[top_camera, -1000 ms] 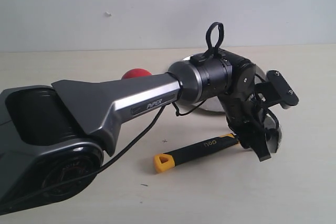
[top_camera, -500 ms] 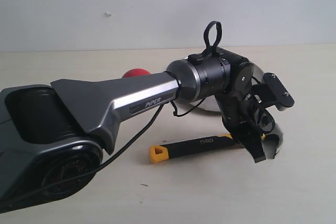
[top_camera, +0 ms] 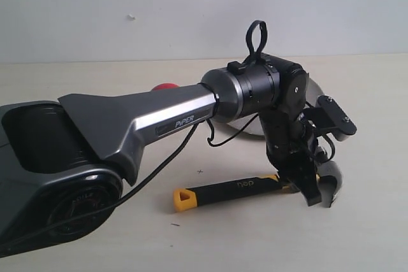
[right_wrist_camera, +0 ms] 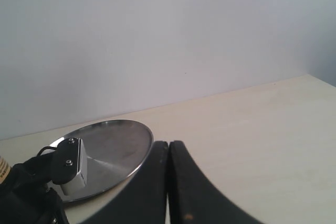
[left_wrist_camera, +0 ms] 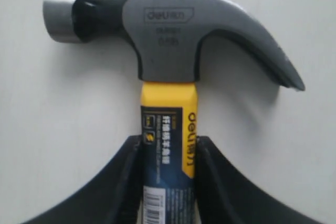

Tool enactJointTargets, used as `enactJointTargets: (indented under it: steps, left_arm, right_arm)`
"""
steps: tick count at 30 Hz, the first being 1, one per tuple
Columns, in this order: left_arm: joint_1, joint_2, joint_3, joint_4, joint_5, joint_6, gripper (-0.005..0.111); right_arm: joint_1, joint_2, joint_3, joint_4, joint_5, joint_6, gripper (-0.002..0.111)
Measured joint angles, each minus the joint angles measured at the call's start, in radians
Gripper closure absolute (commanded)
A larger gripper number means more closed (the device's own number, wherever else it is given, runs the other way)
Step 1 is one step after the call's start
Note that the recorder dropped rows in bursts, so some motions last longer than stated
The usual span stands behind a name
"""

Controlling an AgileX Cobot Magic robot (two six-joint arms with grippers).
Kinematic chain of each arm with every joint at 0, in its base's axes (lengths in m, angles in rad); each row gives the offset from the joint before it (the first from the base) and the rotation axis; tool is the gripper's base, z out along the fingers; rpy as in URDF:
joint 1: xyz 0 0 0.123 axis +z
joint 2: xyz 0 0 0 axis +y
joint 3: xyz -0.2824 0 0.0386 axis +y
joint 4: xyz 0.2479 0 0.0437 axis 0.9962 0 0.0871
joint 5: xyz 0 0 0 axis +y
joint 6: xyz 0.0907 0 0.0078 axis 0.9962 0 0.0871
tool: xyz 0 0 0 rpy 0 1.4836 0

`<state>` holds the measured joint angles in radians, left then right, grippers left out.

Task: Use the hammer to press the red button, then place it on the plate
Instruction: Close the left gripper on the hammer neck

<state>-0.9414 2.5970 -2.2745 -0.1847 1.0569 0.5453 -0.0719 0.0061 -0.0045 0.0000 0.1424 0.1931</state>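
My left gripper [top_camera: 310, 186] is shut on the hammer [top_camera: 236, 187], gripping the handle just below the yellow band. In the left wrist view the dark steel head [left_wrist_camera: 173, 35] stands beyond the fingers [left_wrist_camera: 123, 182], over the pale table. The black handle runs left to its yellow end [top_camera: 182, 200], low over the table. The red button [top_camera: 167, 85] only peeks out behind the left arm. The silver plate [top_camera: 247, 130] lies behind the wrist, mostly hidden, and shows better in the right wrist view [right_wrist_camera: 110, 148]. My right gripper [right_wrist_camera: 168, 148] is shut and empty well above the table, away from the plate.
The bulky left arm [top_camera: 127, 132] fills the left and middle of the exterior view, with a black cable [top_camera: 159, 173] hanging under it. Its wrist camera mount [right_wrist_camera: 71, 169] shows over the plate. A plain wall closes the back of the table.
The left gripper has shifted slightly down and left with the hammer. The handle's yellow end has swung further left. The arm now covers more of the red button.
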Motion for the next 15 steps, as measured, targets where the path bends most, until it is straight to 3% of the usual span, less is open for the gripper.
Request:
enactJointTargets:
  steps: [6, 9, 10, 12, 15]
  left_arm:
    - [0.000, 0.000, 0.000, -0.016, 0.011, 0.000, 0.106]
    - [0.000, 0.000, 0.000, -0.020, 0.013, 0.000, 0.082]
    - [0.000, 0.000, 0.000, -0.021, 0.013, 0.000, 0.065]
    - [0.000, 0.000, 0.000, -0.023, 0.024, 0.000, 0.053]
    - [0.000, 0.000, 0.000, -0.033, 0.040, 0.000, 0.053]
  right_arm:
    - [0.000, 0.000, 0.000, 0.000, 0.000, 0.000, 0.108]
    - [0.000, 0.000, 0.000, 0.000, 0.000, 0.000, 0.108]
    - [0.000, 0.000, 0.000, 0.000, 0.000, 0.000, 0.108]
    - [0.000, 0.000, 0.000, 0.000, 0.000, 0.000, 0.108]
    - [0.000, 0.000, 0.000, 0.000, 0.000, 0.000, 0.108]
